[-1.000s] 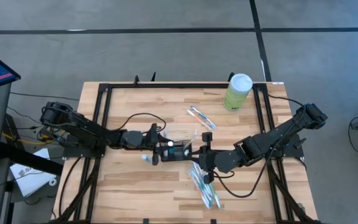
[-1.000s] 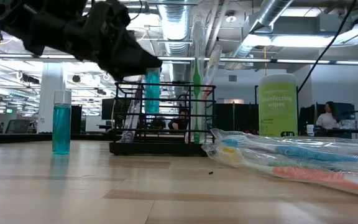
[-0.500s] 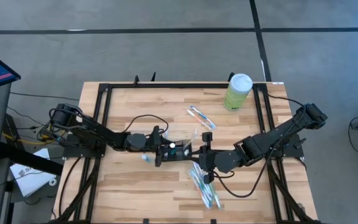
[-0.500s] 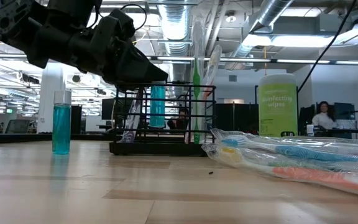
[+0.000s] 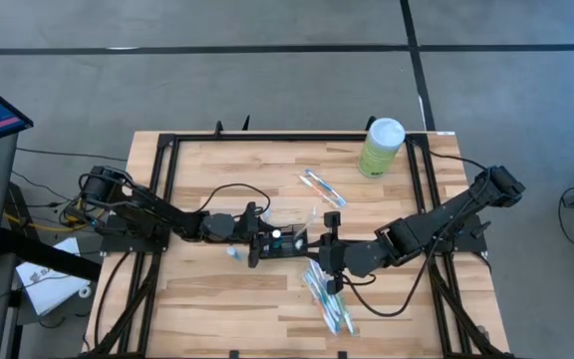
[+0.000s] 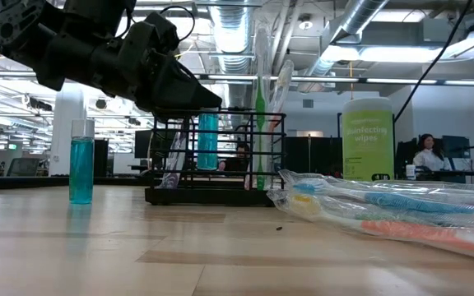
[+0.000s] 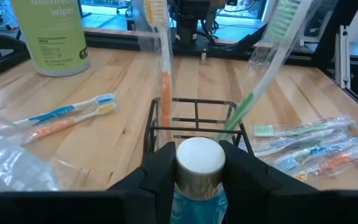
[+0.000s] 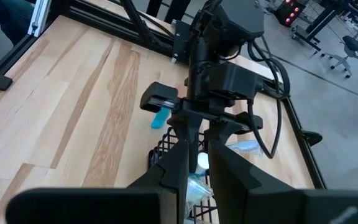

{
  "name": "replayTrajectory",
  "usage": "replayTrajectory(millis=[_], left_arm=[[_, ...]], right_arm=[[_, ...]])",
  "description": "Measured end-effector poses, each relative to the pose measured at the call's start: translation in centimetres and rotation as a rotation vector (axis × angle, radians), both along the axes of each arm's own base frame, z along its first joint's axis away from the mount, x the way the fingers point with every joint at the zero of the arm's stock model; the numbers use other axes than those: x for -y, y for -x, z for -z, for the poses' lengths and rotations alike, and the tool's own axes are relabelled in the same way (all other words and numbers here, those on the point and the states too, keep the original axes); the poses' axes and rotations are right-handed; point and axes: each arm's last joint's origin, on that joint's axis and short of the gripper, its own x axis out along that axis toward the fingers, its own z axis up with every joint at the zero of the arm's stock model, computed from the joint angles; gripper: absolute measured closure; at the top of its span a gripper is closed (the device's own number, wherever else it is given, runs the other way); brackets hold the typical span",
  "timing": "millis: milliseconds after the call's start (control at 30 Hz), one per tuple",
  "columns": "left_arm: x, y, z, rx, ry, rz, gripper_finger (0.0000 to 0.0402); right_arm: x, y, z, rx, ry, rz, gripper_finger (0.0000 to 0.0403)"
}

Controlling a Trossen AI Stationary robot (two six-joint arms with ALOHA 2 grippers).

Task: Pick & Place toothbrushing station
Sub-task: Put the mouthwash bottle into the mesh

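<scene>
**Bottle at the holder's left end, only the left arm at the rack**

The holder (image 5: 287,241) sits mid-table, centre of the high view, its long axis running left–right across that frame. In the low view the holder (image 6: 216,156) stands upright with its open top facing up; wrapped toothbrushes (image 6: 262,123) rise from its right compartments. As a thin wire frame it is probably light and stiff, liable to slide on the smooth wood. The top rail or an end wall looks the surest place to grip.

A blue bottle (image 7: 199,180) with a white cap stands between the left gripper's (image 7: 197,171) fingers at the holder's left end. The jaws sit close on either side of it; whether they clamp it cannot be told.

The right gripper (image 8: 197,155) is well above the holder's right end. Its fingers stand nearly together, not touching the rack.

Outward lie a second blue bottle (image 6: 81,161) at the low view's left, bagged toothbrushes (image 5: 329,299) lower centre, and a wipes canister (image 5: 381,147) upper right.
</scene>
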Motion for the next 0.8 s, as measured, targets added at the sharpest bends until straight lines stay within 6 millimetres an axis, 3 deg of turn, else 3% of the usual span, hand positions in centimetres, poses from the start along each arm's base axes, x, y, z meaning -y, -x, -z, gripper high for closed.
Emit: replayTrajectory(millis=[500,800], left_arm=[[0.0,0.0,-0.1,0.002,-0.003,0.001,0.0288],[0.5,1.0,-3.5,0.123,-0.003,0.032,0.0289]], right_arm=[[0.0,0.0,0.1,-0.006,0.003,0.000,0.0349],[0.0,0.0,0.1,-0.006,0.003,0.000,0.0349]])
